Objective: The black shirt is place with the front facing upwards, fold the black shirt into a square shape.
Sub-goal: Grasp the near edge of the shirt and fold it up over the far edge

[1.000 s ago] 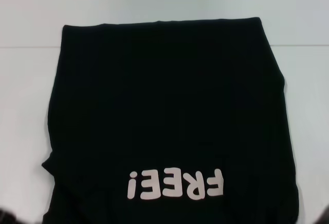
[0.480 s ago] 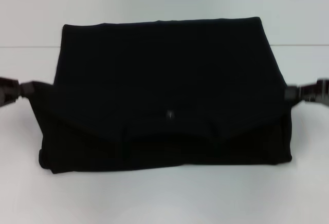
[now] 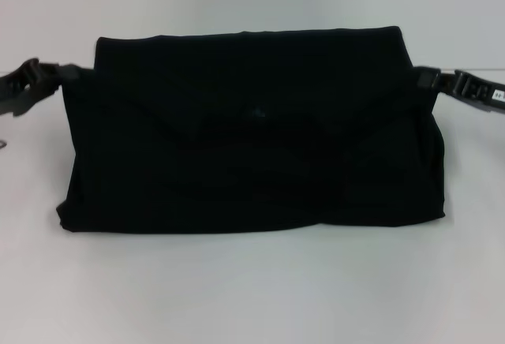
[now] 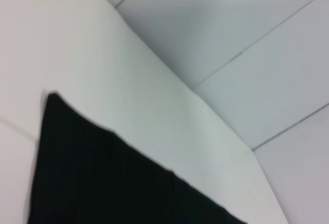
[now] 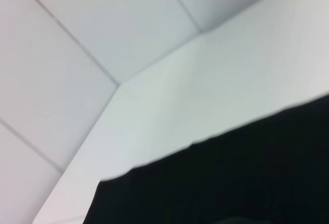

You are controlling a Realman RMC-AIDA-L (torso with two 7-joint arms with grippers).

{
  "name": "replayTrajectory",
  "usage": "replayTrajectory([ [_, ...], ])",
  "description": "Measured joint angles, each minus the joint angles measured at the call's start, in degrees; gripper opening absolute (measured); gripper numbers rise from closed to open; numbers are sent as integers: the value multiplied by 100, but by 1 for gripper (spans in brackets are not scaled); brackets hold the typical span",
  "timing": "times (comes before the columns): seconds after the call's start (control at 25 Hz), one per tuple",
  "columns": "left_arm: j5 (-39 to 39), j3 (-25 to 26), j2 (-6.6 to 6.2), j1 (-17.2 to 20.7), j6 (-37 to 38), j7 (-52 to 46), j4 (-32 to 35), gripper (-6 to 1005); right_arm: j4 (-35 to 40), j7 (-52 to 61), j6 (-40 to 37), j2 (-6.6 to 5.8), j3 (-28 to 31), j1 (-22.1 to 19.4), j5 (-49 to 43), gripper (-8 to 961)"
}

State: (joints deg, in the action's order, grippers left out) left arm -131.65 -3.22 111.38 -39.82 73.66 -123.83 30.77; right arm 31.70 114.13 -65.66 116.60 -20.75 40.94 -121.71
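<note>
Near half of the shirt (image 3: 252, 135) is flipped over the far half, lying mid-table as a wide rectangle. My left gripper (image 3: 67, 76) and right gripper (image 3: 430, 80) each pinch a corner of the flipped half. Guessing a sideways fold is left to square it.

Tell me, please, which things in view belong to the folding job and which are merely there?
Job:
shirt, folded over on itself
left gripper, at the flipped half's left corner
right gripper, at the flipped half's right corner

Merely there:
table
</note>
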Motion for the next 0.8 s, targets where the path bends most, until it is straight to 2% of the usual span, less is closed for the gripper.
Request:
replayTrajectory([
  [0.32, 104, 4, 235, -288, -1012, 484, -110, 51, -450, -1045, 1185, 136, -103, 253, 313, 73],
  [0.52, 113, -129, 388, -448, -1766, 860, -356, 51, -676, -1579, 2133, 300, -253, 432, 319, 74],
  [0.68, 131, -344, 574, -535, -2439, 893, -369, 55, -942, -1962, 2754, 327, -274, 574, 436, 92],
  [0.8, 158, -503, 701, -598, -2874, 968, -371, 60, -1092, -2325, 2930, 329, -283, 603, 766, 106],
])
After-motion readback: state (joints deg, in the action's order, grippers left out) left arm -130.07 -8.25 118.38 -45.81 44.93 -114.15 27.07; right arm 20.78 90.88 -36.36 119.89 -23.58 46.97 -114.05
